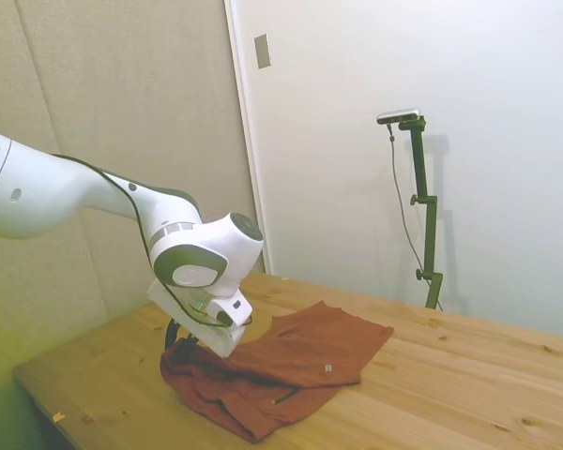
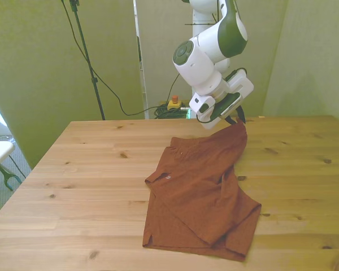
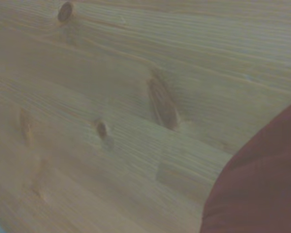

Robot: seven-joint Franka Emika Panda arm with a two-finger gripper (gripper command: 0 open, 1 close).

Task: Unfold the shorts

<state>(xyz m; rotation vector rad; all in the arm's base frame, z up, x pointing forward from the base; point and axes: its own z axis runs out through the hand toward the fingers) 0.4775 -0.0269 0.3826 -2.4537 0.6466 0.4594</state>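
Wood table [image 2: 90,169]: pale planks with knots, bare around the cloth; wrist view shows mostly bare grain [image 3: 111,107], so the camera looks off the garment's edge.
Shorts [image 2: 200,189]: rust-brown, mid-table toward the front view's right. Most of it lies flat but doubled over itself, with a diagonal fold edge across the lower half. One corner is lifted into a peak at the far side [image 2: 237,131]. A sliver of the fabric shows in the wrist view [image 3: 262,179].
Arm: white Franka, wrist tilted low over the lifted corner.
Gripper [image 2: 235,117]: dark fingers pinching the raised corner of the shorts; the cloth hangs taut from them. In the side view [image 1: 180,336] the fingers are visible below the wrist housing.
Small pale tag [image 1: 328,368]: on the top layer, away from the grasp.
Stage (judgement): mid-unfold, corner lifted, layer not yet carried over.
Risk 1, biggest: pinch looks like it sits right on the edge, so the cloth could slip out under pull and drop back folded.
Risk 2: fingers may hold two layers; then the whole garment drags across the table instead of opening.
Risk 3: pulling low and sideways slides the shorts toward the table's edge, as little weight anchors them.
Risk 4: releasing too early leaves the flap creased or half turned.
Risk 5, smallest: low wrist could brush the tabletop.
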